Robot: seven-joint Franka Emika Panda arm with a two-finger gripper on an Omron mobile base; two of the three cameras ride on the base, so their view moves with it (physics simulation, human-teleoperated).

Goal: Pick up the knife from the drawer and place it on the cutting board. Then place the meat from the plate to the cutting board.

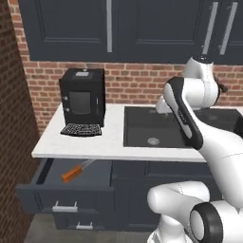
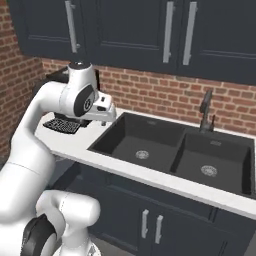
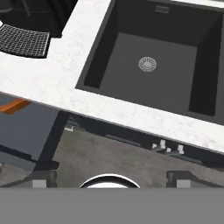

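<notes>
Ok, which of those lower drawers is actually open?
The upper drawer, right under the counter left of the sink, is pulled out with the knife inside; the one below it sits further in.

One knife (image 1: 77,170), one open drawer (image 1: 66,195), one coffee machine (image 1: 82,97), two sink basins (image 2: 145,145)

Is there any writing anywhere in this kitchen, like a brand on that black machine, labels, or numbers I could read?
No readable text in any view.
The coffee machine has a dark front panel and a small pale patch on top, too blurred to tell whether it carries any lettering.
The upper cabinets, the open drawer, the knife and the sink carry no words, numbers or signs.
</notes>
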